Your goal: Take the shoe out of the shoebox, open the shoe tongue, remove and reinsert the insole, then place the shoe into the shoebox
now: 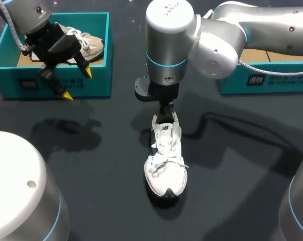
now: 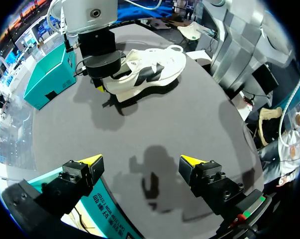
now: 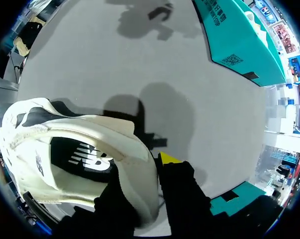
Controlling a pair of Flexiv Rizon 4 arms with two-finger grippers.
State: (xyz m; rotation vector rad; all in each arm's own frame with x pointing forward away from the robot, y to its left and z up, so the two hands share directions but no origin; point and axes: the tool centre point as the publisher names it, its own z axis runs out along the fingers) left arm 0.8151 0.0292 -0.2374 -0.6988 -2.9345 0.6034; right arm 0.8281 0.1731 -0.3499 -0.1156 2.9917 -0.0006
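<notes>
Right gripper (image 3: 149, 167) apparently pinching heel of shoe (image 1: 166, 155), centre of table (image 1: 231, 191) — left gripper (image 2: 140, 160) spread, over far-left shoebox (image 1: 96, 84).

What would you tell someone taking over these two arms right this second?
The left gripper is open and empty, above the left shoebox, which holds another shoe.
The right gripper is shut on the white shoe at its heel, one finger inside, one outside.
The white shoe is just being lifted off the table, laces tied.
Done: shoe out of the box, tongue opened, insole pulled and refitted.
Left: box the shoe.
</notes>
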